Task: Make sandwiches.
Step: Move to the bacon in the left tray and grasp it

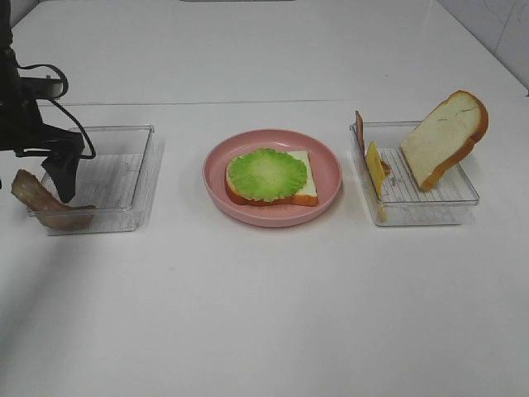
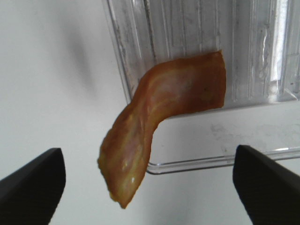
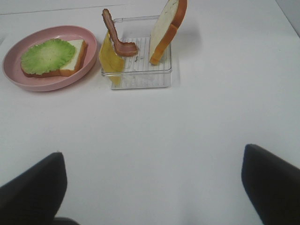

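Left gripper: jaws wide apart, holding nothing; it hangs over the outer edge of the left tray.
Right gripper: also wide open and empty, held up over bare surface, well away from the food.
Bacon strip: propped on the left tray's rim, one end inside, the other sticking up and out past it.
Stack so far: base bread lies flat on the pink plate with lettuce on top. No bacon, cheese or lid slice on it yet.
Right tray: top bread leans upright; cheese and a second bacon stand at the wall nearest the plate.
Likely step: closing on the propped bacon strip.
Risk 1: the strip is thin. Pads closing off its line could miss it or nip only an edge, and it would slide out on the lift.
Risk 2: coming down on the raised end could push the strip off the rim onto the surface, flat and harder to pinch.
Risk 3: a finger could catch the tray rim. The tray looks light, so it could tip or drag.
Risk 4: the strip will stick out in transit and could drag the lettuce off centre at placement.
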{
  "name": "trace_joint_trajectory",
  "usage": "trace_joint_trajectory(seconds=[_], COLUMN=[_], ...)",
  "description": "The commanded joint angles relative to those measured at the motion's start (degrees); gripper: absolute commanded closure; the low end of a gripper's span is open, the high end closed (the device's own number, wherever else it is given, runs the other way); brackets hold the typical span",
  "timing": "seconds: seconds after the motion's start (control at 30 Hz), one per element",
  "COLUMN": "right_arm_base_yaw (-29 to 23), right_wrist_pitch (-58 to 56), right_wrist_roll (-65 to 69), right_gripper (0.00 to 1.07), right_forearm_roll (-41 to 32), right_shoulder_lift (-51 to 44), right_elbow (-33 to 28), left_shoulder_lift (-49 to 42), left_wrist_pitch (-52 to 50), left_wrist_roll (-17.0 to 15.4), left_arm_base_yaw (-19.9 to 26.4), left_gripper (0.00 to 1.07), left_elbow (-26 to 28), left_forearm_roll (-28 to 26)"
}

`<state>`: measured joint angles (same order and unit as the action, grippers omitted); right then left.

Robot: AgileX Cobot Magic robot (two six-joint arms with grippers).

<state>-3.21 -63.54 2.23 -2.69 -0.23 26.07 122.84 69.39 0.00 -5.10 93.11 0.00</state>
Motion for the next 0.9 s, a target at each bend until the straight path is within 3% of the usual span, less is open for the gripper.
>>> trace_joint_trajectory(seconds=[0.03,0.07,0.1,0.13,0.23,0.6,0.73,0.8,0.83,0.87,0.9], right_arm_base_yaw=[0.17,0.17,0.17,0.17,0.17,0.17,0.17,0.17,0.17,0.17,0.17], right_wrist_pitch=[0.57,0.57,0.57,0.57,0.57,0.57,0.57,0.57,0.57,0.57,0.57], right_wrist_roll=[-0.23,-0.23,-0.23,-0.23,-0.23,-0.23,-0.23,-0.23,-0.23,-0.23,-0.23], right_gripper=[0.14,0.14,0.14,0.14,0.14,0.14,0.14,0.14,0.14,0.14,0.14], right_forearm_roll=[0.23,0.23,0.23,0.23,0.23,0.23,0.23,0.23,0.23,0.23,0.23], right_shoulder_lift=[-1.78,-1.78,-1.78,-1.78,-1.78,-1.78,-1.78,-1.78,-1.78,-1.78,-1.78], right_elbow=[-0.17,-0.17,-0.17,-0.17,-0.17,-0.17,-0.17,-0.17,-0.17,-0.17,-0.17], left_shoulder_lift=[0.4,0.63,0.63,0.86,0.92,0.57,0.57,0.57,0.57,0.57,0.57], left_wrist_pitch=[-0.86,-0.86,-0.86,-0.86,-1.03,-1.26,-1.26,-2.12,-2.12,-2.41,-2.98], left_wrist_roll=[-0.46,-0.52,-0.52,-0.52,-0.52,-1.95,-2.98,-3.27,-3.27,-3.32,-3.32], left_arm_base_yaw=[-0.34,-0.34,-0.34,-0.34,-0.34,-0.34,-0.34,-0.34,-0.34,-0.34,-0.34], left_gripper=[0.23,0.32,0.32,0.42,0.53,0.53,0.59,0.83,0.83,0.92,1.07], left_elbow=[-0.4,-0.4,-0.4,-0.4,-0.4,-0.4,-0.4,-0.4,-0.4,-0.4,-0.4], left_forearm_roll=[-0.74,-0.74,-0.74,-0.74,-0.74,-0.8,-0.8,0.0,0.0,0.0,0.0])
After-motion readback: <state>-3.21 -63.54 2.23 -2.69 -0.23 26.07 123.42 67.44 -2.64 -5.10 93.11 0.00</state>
